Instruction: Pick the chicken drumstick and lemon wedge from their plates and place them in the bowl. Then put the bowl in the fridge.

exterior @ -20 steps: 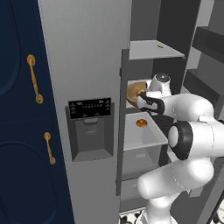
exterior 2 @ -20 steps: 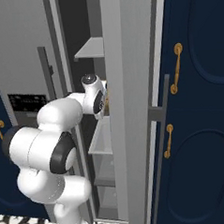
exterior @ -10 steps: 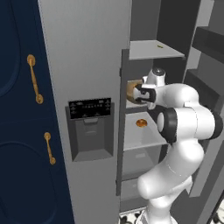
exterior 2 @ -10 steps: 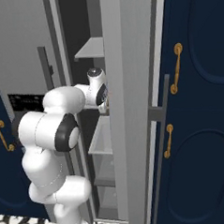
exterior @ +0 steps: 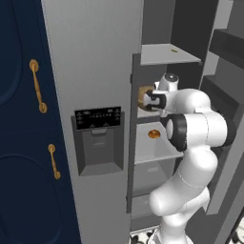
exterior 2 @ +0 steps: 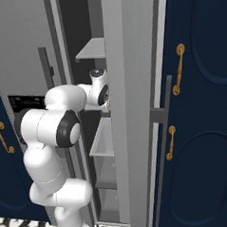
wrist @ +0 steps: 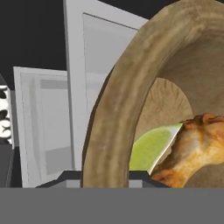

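My gripper is shut on the rim of the brown wooden bowl, which hangs inside the open fridge just above a middle shelf. In the hand view the bowl's thick rim runs down between my fingertips at the gripper. The pale green lemon wedge and the golden chicken drumstick lie together in the bowl, touching. In the right base view my hand reaches in behind the fridge door's edge. The plates are out of view.
Grey shelves stand above and below the bowl, and a small orange item lies on the lower shelf. Navy cabinets with gold handles flank the fridge on the left and on the right.
The arm has folded up and drawn closer to the fridge opening, its elbow rising. The bowl stays in the gripper at about the same spot over the middle shelf.
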